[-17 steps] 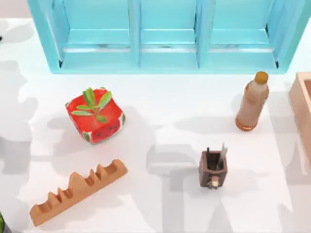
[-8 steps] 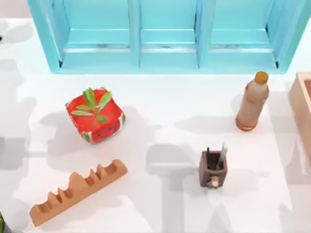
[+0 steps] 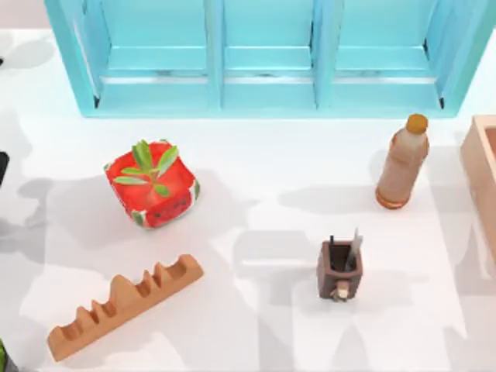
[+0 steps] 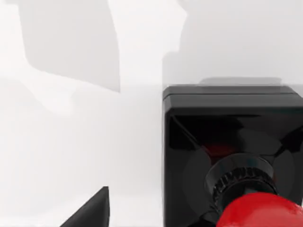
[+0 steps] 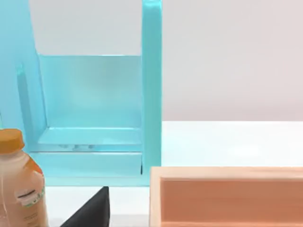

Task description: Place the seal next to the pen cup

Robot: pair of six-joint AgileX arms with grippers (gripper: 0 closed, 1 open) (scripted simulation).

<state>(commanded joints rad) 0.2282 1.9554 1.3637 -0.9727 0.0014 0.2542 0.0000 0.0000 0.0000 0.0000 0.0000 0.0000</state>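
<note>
Standing upright on the tabletop [image 4: 71, 142], seal [image 4: 232, 156] close below left wrist for a knob-first pickup; cup [image 3: 339, 270] well apart; pincer opening cannot be told.

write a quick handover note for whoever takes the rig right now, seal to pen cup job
Left gripper: close over the seal, which stands upright on the white table; nothing shows it gripped yet.
Right gripper: parked near the brown bottle, the wooden box and the blue shelf, idle.
Pen cup: standing at the table's right half, in front of the bottle, with bare table around it.
Done: left arm's approach to the seal.
Left: grasp the seal, carry it across, set it beside the pen cup, release.
</note>
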